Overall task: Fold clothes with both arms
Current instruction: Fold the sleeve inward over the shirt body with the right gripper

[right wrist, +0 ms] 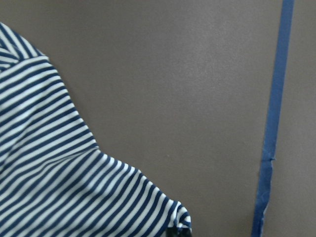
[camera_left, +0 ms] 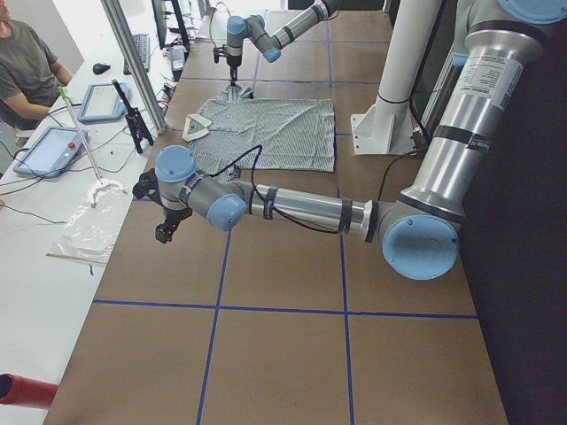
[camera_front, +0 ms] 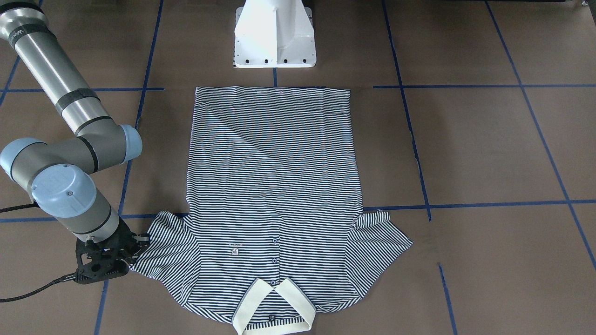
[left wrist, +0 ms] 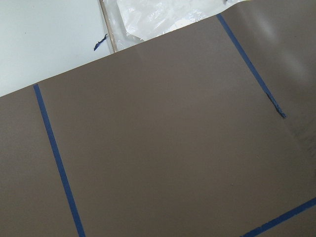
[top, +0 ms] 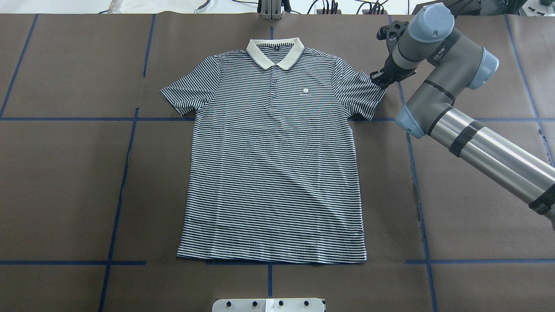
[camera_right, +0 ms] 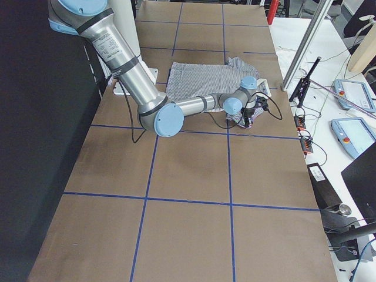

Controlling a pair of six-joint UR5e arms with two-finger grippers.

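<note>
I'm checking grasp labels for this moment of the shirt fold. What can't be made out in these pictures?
- Left gripper: shows only in exterior left view, small; open or shut cannot be told.
- Chest patch: too small to read in any view.

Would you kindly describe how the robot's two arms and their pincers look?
Both are grey metallic tubes with light-blue caps on rounded joints, and each carries a black cable. The right arm wears dark bands and ends in a black, skeletal pincer. The left arm bears a printed label on its upper tube and a black pincer.
</note>
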